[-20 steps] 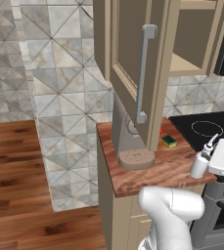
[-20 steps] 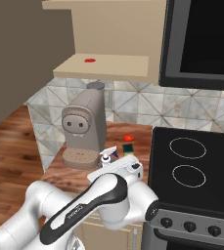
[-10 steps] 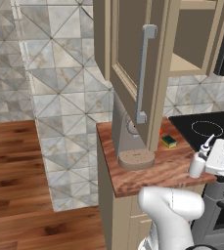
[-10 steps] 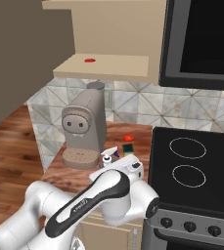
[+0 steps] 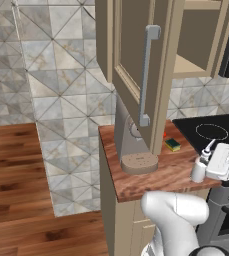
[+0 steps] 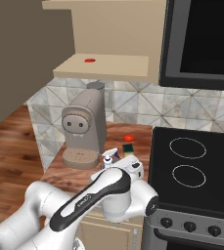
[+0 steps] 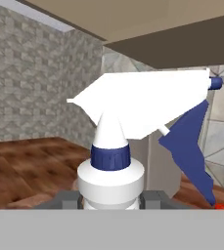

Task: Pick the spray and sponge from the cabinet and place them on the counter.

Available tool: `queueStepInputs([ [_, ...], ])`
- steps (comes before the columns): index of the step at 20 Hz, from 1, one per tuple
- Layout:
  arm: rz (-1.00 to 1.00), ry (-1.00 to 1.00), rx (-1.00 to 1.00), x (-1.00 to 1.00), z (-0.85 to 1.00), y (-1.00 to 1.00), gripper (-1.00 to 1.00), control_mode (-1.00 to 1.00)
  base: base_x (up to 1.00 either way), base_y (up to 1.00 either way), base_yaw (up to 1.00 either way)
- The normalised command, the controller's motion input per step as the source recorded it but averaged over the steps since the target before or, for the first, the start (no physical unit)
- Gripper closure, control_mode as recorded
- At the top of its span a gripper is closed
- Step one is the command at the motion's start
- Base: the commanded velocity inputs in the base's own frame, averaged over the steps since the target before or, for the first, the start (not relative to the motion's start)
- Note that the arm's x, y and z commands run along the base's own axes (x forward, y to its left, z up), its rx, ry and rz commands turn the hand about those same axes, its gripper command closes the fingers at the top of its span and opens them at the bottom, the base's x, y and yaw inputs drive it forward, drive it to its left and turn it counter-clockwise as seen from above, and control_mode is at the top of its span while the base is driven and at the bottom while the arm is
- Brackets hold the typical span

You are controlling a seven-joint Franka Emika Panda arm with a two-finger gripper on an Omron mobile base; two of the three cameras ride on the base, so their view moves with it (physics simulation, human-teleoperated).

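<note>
- My gripper, clenched on the spray, has barely moved over the last second.
- It hangs low over the counter's near edge.
- The sponge already lies further back on the counter, so releasing finishes it.

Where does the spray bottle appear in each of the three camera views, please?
Left base view: spray bottle, lower right, at the counter's front edge.
Right base view: centre, just right of the coffee machine.
Hand view: centre, close up between the fingertips.
Shared landmark: the coffee machine.
</note>
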Motion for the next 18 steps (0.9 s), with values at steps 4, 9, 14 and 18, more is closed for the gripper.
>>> queueStepInputs([
  [4,0.00,0.00,0.00,0.15,-0.12,0.00,1.00,-1.00,0.00,0.00,0.00],
  [9,0.00,0.00,0.00,0.17,-0.13,-0.01,1.00,-1.00,0.00,0.00,0.00],
  [14,0.00,0.00,0.00,0.16,-0.14,-0.02,1.00,-1.00,0.00,0.00,0.00],
  [18,0.00,0.00,0.00,0.16,-0.15,-0.03,1.00,-1.00,0.00,0.00,0.00],
])
